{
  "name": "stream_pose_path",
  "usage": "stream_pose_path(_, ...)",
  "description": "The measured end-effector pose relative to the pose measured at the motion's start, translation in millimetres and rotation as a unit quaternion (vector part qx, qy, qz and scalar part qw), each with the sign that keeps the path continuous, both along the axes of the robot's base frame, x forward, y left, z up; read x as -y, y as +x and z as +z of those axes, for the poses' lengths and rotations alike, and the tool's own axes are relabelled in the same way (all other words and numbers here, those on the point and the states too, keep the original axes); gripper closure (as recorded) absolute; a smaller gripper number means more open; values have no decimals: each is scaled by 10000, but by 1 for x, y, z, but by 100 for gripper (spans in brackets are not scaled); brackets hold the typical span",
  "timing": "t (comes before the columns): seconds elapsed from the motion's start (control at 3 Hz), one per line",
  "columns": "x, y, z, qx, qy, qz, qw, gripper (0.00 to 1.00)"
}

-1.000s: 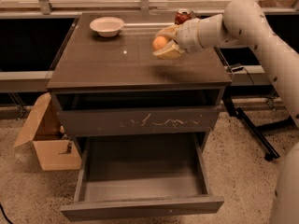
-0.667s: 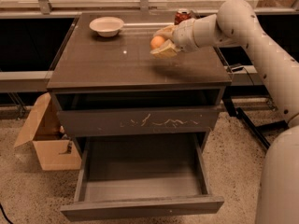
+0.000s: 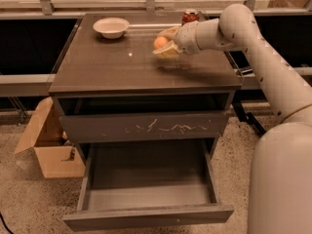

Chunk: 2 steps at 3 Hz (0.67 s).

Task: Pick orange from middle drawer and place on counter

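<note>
The orange (image 3: 160,43) is held in my gripper (image 3: 165,45), whose pale fingers (image 3: 169,32) are closed around it just above the counter (image 3: 122,65), right of its middle. My white arm reaches in from the right. The middle drawer (image 3: 148,179) is pulled open below, and its grey floor holds nothing. The scratched drawer front (image 3: 146,126) above it is closed.
A white bowl (image 3: 111,27) stands at the back left of the counter. A red soda can (image 3: 189,17) stands at the back, behind my arm. An open cardboard box (image 3: 51,143) sits on the floor left of the cabinet.
My gripper with the orange has shifted slightly left and towards the back over the counter; the arm has swung further in. Nothing else has moved.
</note>
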<state>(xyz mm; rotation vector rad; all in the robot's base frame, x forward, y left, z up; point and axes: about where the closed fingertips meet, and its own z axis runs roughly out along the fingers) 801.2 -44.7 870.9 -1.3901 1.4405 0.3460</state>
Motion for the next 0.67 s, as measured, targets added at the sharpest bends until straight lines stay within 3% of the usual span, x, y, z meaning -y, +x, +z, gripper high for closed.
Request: stream_pose_path(0.67,-16,18,-7,-82,229,-65,9997,100)
